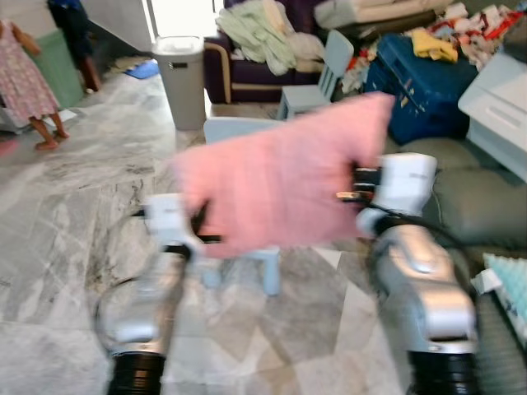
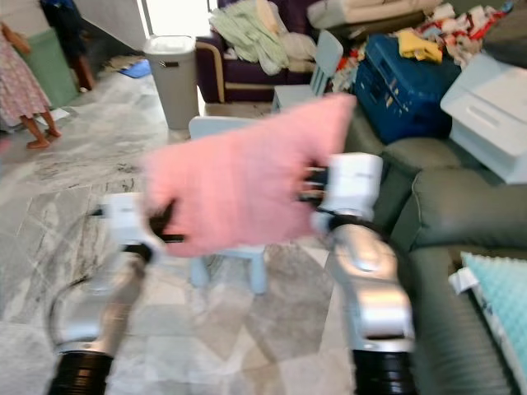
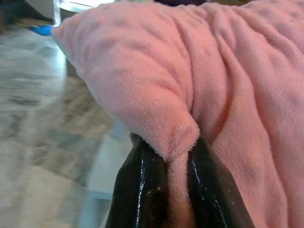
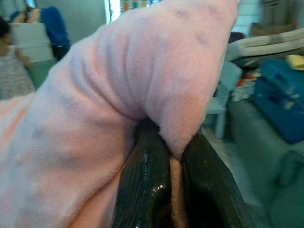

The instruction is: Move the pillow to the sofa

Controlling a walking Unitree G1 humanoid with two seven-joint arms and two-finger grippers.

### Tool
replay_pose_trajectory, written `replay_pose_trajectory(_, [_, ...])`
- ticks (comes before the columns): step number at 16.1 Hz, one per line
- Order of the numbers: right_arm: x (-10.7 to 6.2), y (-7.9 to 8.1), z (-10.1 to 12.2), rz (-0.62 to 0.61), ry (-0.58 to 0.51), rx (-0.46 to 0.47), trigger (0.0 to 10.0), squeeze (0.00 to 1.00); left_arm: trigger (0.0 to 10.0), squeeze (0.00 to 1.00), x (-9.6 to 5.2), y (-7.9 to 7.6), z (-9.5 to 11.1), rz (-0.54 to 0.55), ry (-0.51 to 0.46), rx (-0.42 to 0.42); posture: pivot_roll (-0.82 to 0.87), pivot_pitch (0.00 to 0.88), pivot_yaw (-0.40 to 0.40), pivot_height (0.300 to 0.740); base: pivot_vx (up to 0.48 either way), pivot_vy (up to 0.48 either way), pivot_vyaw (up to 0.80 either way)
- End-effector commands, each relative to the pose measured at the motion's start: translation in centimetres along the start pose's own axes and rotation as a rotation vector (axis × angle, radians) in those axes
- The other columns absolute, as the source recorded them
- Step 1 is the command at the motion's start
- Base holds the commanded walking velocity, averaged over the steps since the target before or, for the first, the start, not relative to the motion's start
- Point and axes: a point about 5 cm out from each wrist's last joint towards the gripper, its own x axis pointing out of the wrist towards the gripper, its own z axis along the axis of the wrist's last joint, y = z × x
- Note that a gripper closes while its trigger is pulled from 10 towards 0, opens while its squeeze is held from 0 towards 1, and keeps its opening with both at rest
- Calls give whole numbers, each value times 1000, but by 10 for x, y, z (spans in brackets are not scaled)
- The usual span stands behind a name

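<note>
- My left pincer (image 3: 176, 190) is clamped on the pink pillow's (image 1: 284, 181) lower left edge, plush bunched between both black fingers (image 3: 142, 187).
- The pillow hangs in the air between my arms, above a small pale blue chair (image 1: 247, 267) on the marble floor (image 1: 74, 214).
- My right pincer (image 4: 173, 190) pinches the pillow's right edge.
- The grey-green sofa (image 1: 473, 202) lies just beside my right arm, apart from the pillow.

grey marble floor (image 1: 74, 214) carrying a grey bin (image 1: 181, 81), two pale blue chairs (image 1: 317, 82) and sofa (image 1: 473, 193)
</note>
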Motion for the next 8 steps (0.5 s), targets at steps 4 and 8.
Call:
replay_pose_trajectory(4, [-1, -8, 7, -31, -30, -21, 10000, 0, 10000, 0, 3, -14, 2, -45, 0, -2, -61, 0, 26, 740, 0, 480, 0])
replay_pose_trajectory(8, [-1, -8, 7, -35, -26, -25, 10000, 0, 10000, 0, 3, -14, 0, -49, 9, -2, -62, 0, 26, 740, 0, 480, 0])
